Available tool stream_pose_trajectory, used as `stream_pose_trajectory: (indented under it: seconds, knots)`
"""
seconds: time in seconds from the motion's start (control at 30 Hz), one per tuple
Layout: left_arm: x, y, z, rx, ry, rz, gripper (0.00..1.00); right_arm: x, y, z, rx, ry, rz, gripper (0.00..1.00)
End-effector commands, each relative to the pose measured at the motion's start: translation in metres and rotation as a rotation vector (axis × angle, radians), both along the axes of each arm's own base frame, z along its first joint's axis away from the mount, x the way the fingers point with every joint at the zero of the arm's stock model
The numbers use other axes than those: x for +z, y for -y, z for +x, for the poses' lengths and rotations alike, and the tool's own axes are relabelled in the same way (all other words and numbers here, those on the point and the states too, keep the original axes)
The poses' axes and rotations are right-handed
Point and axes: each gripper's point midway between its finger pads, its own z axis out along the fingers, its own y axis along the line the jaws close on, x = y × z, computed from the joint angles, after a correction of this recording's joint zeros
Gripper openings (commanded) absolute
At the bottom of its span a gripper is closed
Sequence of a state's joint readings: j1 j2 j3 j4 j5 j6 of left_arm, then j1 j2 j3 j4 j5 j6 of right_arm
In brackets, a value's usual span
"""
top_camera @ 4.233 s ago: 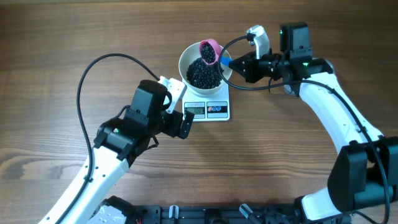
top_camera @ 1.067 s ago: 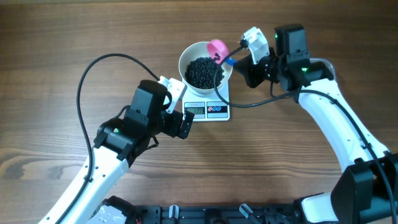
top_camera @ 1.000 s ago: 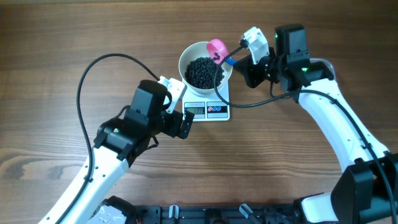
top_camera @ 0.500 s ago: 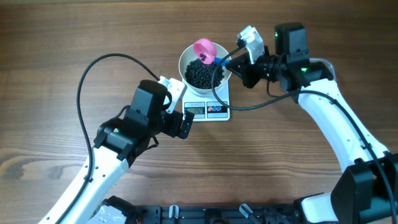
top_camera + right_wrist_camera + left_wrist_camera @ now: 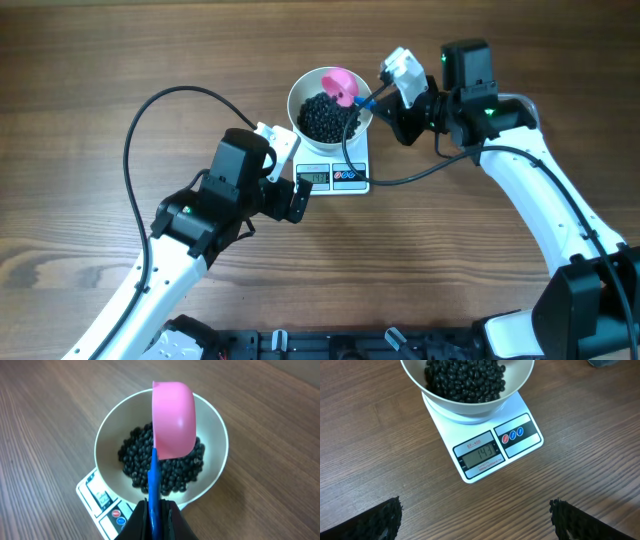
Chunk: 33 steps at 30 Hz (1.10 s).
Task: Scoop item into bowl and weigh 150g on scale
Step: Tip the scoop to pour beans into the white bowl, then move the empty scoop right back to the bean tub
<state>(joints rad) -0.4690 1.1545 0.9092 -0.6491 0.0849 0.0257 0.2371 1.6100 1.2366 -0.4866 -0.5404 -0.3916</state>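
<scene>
Jaws first: my left jaws stand fully released and hold nothing. In the left wrist view their dark fingers point(image 5: 376, 519) sit in the two lower corners of the frame, with bare wooden desk point(image 5: 360, 435) between them. From overhead they hover at the middle of the frame, just left of the scale's front edge.

Next to the right, the white scale point(image 5: 352, 178) point(image 5: 520, 452) lies flat on the desk, its display point(image 5: 481, 454) turned toward my left wrist camera and reading what looks like 143. The white bowl point(image 5: 297, 98) point(image 5: 415, 377) point(image 5: 106, 435) stands on the scale. The black beans point(image 5: 320, 118) point(image 5: 465, 380) point(image 5: 134, 456) are heaped inside the bowl, filling its bottom, with none seen on the desk.

Further right, a pink scoop point(image 5: 340, 85) point(image 5: 173, 417) hangs over the bowl's upper right part, above the beans, its smooth pink side facing my right wrist camera. Its blue handle point(image 5: 153, 480) runs back toward the lower middle of that frame. My right jaws are clenched tight on this handle, at the upper right of the bowl in the overhead view.
</scene>
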Motion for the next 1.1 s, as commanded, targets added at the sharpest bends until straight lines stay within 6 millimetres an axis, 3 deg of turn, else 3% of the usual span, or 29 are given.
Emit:
stream_pose_trajectory:
  seconds: [0.0,0.07,0.17,0.23,0.4,0.57,0.63,0.73,0.87,1.0,1.07]
  knots:
    - [0.004,0.002,-0.001,-0.024,0.014,-0.006,1.00,0.031,-0.025,-0.019,0.168,0.048,0.140,0.04]
    - [0.004,0.002,-0.001,-0.024,0.014,-0.006,1.00,0.032,-0.026,-0.017,0.168,0.064,0.134,0.04]
    - [0.004,0.002,-0.001,-0.024,0.014,-0.006,1.00,0.005,0.006,0.007,0.012,0.132,-0.156,0.04]
    - [0.004,0.002,-0.001,-0.024,0.014,-0.006,1.00,0.002,0.009,0.009,0.028,0.173,-0.235,0.04]
    - [0.004,0.002,-0.001,-0.024,0.014,-0.006,1.00,0.019,-0.029,-0.008,0.111,0.115,-0.015,0.04]
    - [0.004,0.002,-0.001,-0.024,0.014,-0.006,1.00,0.042,-0.030,0.010,-0.076,0.028,0.173,0.04]
    - [0.004,0.002,-0.001,-0.024,0.014,-0.006,1.00,0.056,-0.010,0.023,-0.168,0.028,0.227,0.04]
    - [0.004,0.002,-0.001,-0.024,0.014,-0.006,1.00,0.075,0.042,0.038,-0.294,0.074,0.249,0.04]
    - [0.004,0.002,-0.001,-0.024,0.014,-0.006,1.00,0.095,0.134,0.040,-0.503,0.115,0.242,0.04]
    - [0.004,0.002,-0.001,-0.024,0.014,-0.006,1.00,0.073,0.212,0.021,-0.755,0.021,0.151,0.04]
    - [0.004,0.002,-0.001,-0.024,0.014,-0.006,1.00,0.052,0.233,0.005,-0.800,-0.050,0.068,0.04]
